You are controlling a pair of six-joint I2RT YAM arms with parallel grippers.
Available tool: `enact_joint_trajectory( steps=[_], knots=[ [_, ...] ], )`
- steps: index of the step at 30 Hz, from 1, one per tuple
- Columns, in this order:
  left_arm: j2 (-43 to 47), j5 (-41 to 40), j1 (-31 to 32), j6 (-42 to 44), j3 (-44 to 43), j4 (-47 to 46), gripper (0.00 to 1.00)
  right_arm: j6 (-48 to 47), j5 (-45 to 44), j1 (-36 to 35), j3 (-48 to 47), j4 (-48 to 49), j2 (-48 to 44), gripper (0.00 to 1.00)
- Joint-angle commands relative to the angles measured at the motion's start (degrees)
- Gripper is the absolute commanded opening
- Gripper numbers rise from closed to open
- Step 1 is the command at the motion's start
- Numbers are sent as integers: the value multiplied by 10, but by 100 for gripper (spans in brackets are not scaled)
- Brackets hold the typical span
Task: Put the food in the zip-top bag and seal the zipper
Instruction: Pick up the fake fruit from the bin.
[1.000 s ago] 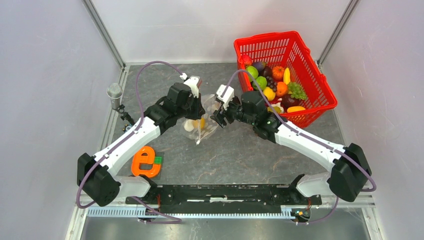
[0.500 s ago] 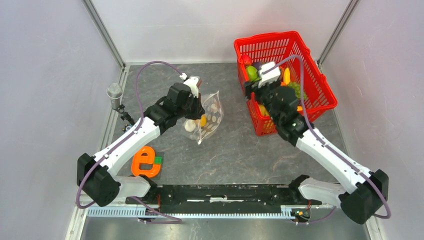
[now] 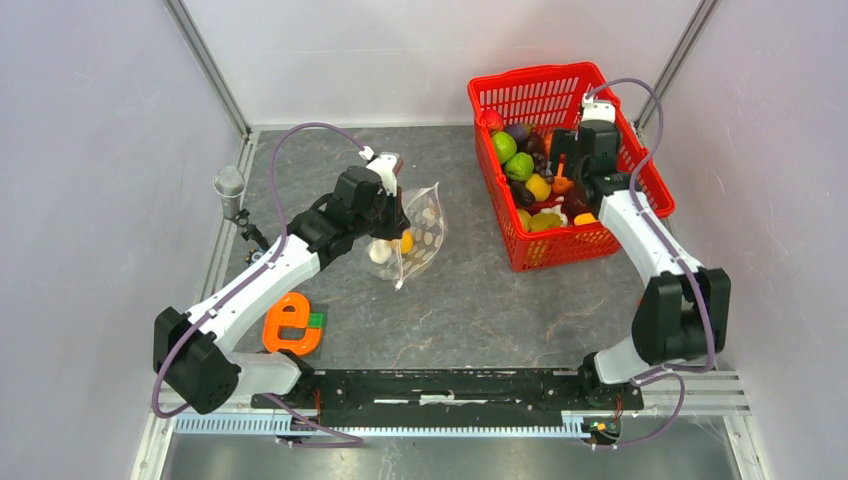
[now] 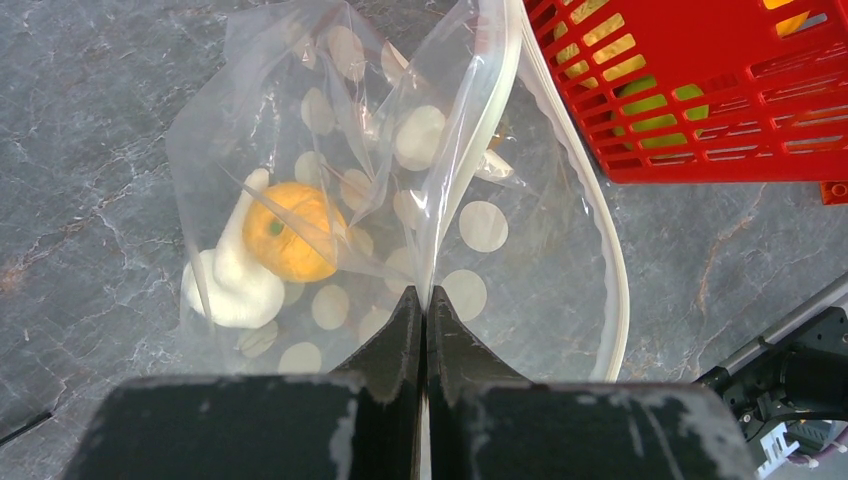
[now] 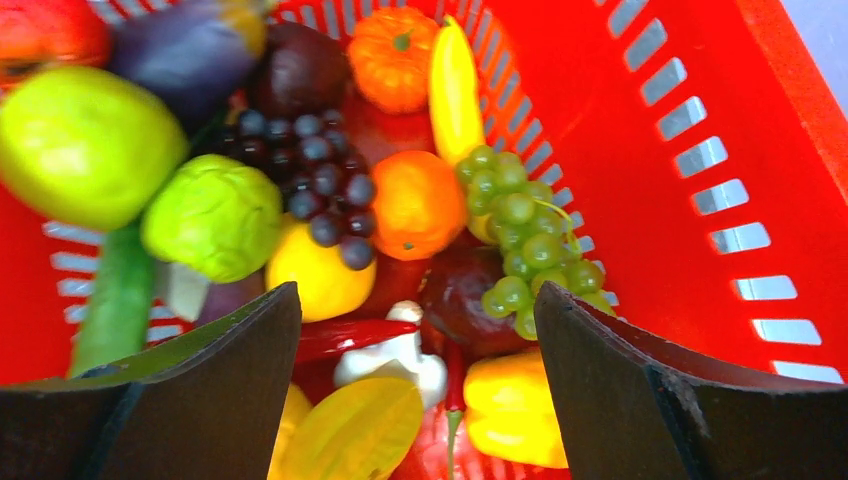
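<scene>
left gripper: clenched hard on a fold of the zip-top bag. The film disappeared between the shut fingers, so I could not tell how much was caught.
right gripper: spread wide over the red basket, with nothing in its grasp. The bottom edge of the wrist view cut off the finger bases.
zip-top bag: hung from the left gripper at mid-table, left of the basket and apart from it.
zipper: a whitish strip curving round the gaping mouth, unsealed. Its near end ran out of sight behind the gripper body.
food in the bag: an orange toy touched a white piece. Creased film made the white one's shape hard to read.
food in the basket: green grapes, dark grapes and a small pumpkin lay on top. The pieces beneath were half buried, and those at the left were blurred.
letter toy: flat and orange, beside the left arm.
</scene>
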State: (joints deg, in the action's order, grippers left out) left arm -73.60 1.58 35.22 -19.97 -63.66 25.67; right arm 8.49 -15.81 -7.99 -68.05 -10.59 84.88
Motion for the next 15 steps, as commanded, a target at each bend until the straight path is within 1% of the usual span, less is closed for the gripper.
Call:
enact_joint_trajectory(
  steps=[1,4,8,11,13,15],
  knots=[
    [22,5,1,-16,1,-26,2,9,-51,9,-64,-39,46,91],
    [23,9,1,-17,2,-26,2,-14,-104,10,-110,-78,94,93],
    [22,5,1,-17,3,-26,2,-47,-162,12,-153,-93,139,92],
    [19,13,1,-17,1,-29,2,-80,-172,20,-180,-99,176,89],
    [17,11,2,-17,1,-29,2,-101,-151,27,-209,-121,204,86],
    [18,6,1,-17,2,-27,2,-109,-149,30,-232,-143,231,86]
  ],
)
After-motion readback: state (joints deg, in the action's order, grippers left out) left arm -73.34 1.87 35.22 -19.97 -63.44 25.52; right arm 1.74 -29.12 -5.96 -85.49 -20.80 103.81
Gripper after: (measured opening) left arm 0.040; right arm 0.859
